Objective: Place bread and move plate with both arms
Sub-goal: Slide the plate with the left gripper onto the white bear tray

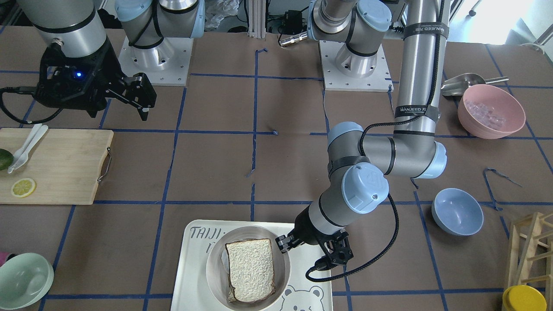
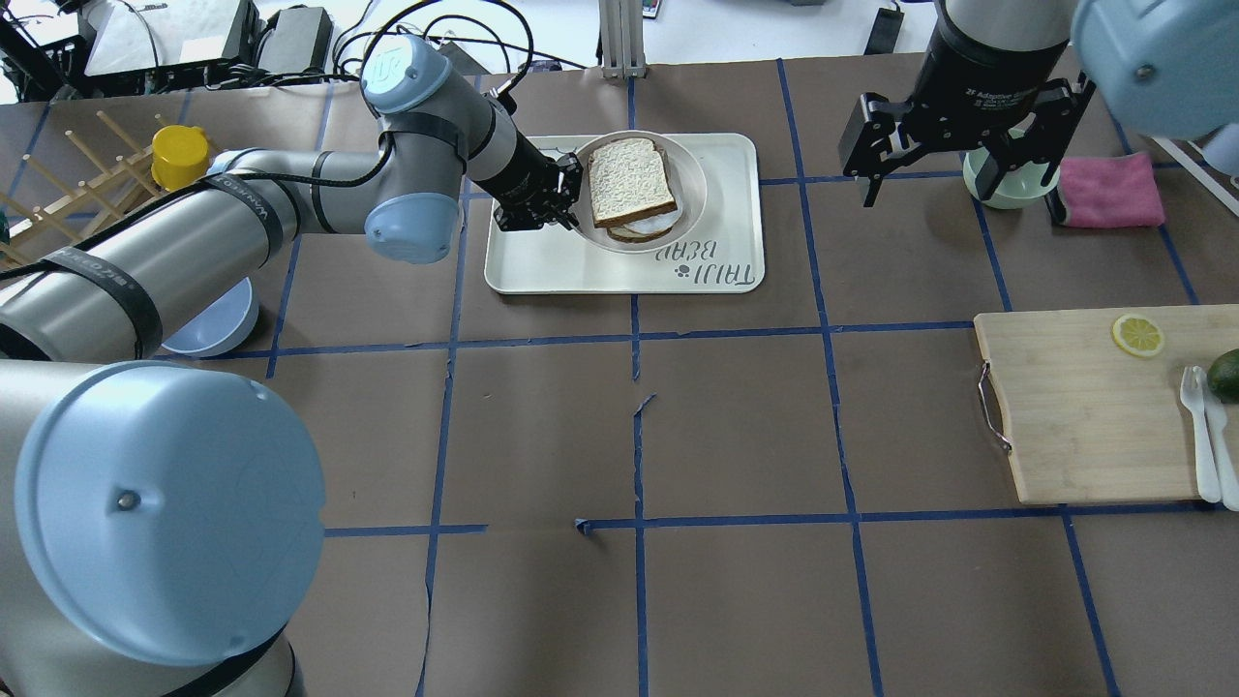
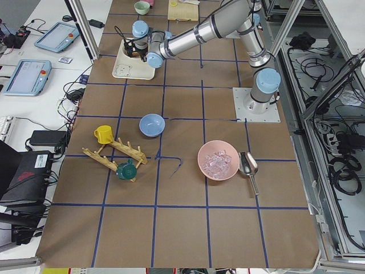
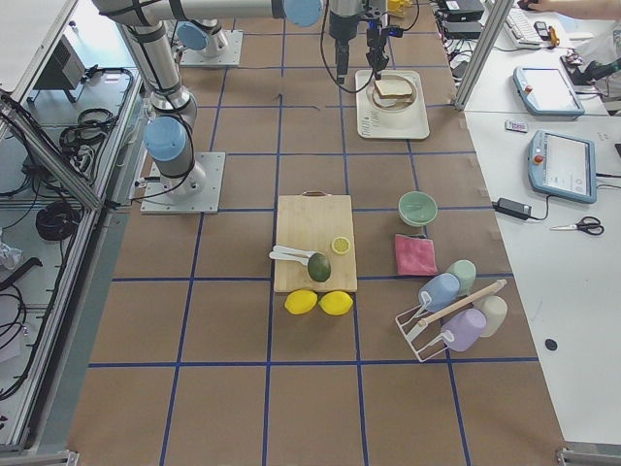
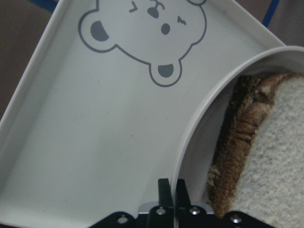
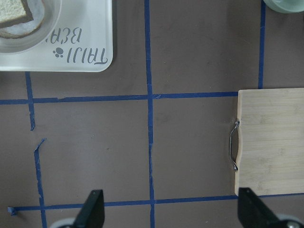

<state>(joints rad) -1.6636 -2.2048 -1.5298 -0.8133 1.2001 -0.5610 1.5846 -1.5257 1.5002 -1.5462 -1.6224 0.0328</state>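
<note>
The bread (image 2: 631,179) lies face up on the round cream plate (image 2: 692,184), on top of a second slice whose white edge shows beneath it. The plate stands on the white bear tray (image 2: 619,271). My left gripper (image 2: 571,198) is at the plate's rim on the side toward the left arm. In the left wrist view it (image 5: 173,190) is shut on the plate's rim (image 5: 199,114), with the bread's crust (image 5: 237,142) just beside. My right gripper (image 2: 958,184) is open and empty, held above the table well to the right of the tray; it also shows in the right wrist view (image 6: 172,211).
A wooden cutting board (image 2: 1084,407) with a lemon slice, white cutlery and an avocado lies on the right. A mint bowl (image 2: 1007,189) and pink cloth (image 2: 1108,189) sit behind the right gripper. A blue bowl (image 1: 457,211), a pink bowl (image 1: 490,110) and a wooden rack (image 2: 58,194) are on the left.
</note>
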